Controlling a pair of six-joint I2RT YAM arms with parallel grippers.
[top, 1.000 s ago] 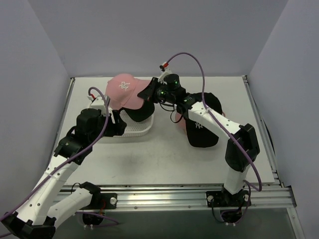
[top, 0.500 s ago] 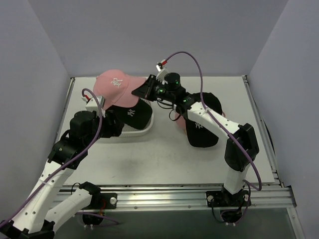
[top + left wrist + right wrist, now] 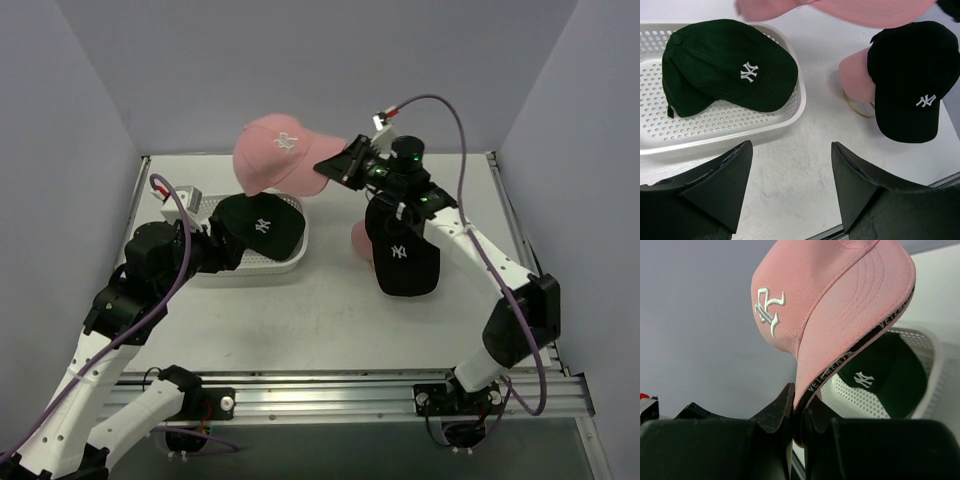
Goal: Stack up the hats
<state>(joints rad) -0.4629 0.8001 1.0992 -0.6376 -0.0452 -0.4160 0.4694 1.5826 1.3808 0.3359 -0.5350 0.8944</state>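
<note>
Holding the pink cap (image 3: pixel 278 150) up in the air by its brim, right claw (image 3: pixel 338 166) clamped tight on it, left claw (image 3: pixel 228 243) hanging apart by the basket (image 3: pixel 290 262), so it's mid-carry and next I reckon it needs lowering squarely onto the black cap (image 3: pixel 402 255) over on the right.

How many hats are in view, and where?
4. One pink hat hangs from the right gripper by its brim; a dark hat lies in the white basket; a black hat sits on a second pink hat. More may hide underneath.
</note>
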